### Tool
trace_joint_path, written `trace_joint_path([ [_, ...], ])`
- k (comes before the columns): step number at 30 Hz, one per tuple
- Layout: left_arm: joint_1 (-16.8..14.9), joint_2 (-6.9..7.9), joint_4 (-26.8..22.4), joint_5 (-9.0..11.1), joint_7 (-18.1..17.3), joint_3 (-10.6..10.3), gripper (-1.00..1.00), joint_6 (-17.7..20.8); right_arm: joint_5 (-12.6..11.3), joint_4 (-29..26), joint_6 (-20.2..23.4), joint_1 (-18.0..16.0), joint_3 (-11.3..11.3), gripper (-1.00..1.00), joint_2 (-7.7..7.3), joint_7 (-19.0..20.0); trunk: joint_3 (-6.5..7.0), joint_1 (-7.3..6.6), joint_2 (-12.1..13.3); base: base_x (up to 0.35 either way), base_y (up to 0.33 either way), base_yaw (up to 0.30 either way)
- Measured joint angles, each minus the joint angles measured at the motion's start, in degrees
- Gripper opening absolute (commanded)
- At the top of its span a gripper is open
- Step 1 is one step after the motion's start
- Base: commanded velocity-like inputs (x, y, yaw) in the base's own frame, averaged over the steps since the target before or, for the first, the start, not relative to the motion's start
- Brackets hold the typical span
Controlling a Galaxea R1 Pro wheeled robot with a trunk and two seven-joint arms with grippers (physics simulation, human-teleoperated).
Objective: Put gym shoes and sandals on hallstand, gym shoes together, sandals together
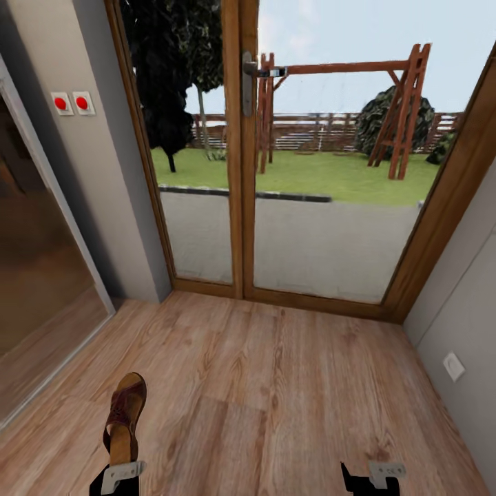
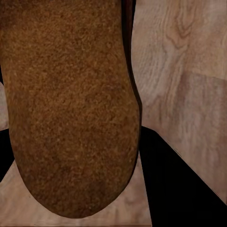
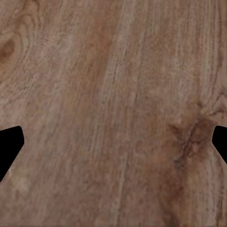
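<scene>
A brown leather sandal (image 1: 124, 413) sticks forward from my left gripper (image 1: 117, 479), which is shut on its heel end and holds it above the corridor floor (image 1: 289, 386). In the left wrist view the sandal's tan sole (image 2: 71, 104) lies between the black fingers (image 2: 189, 189). My right gripper (image 1: 375, 479) hangs low at the right, open. Its dark fingertips (image 3: 9, 146) stand far apart over bare wood planks (image 3: 113, 94). The gym shoes and the hallstand are out of view.
A wood-framed glass door (image 1: 241, 172) closes the corridor ahead, with a garden behind it. A mirrored sliding-door wardrobe (image 1: 34, 275) runs along the left. A grey wall with a socket (image 1: 453, 366) bounds the right. Two red switches (image 1: 72, 103) sit on the left wall.
</scene>
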Motion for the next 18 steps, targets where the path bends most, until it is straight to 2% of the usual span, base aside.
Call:
trace_joint_path([
  [18,-0.01,0.00,0.01,-0.01,0.00,-0.05,-1.00,0.00,-0.04,-0.09,-0.15,0.00,-0.01,1.00,0.02,-0.06,2.64,-3.95,7.22,0.000,0.000,0.268],
])
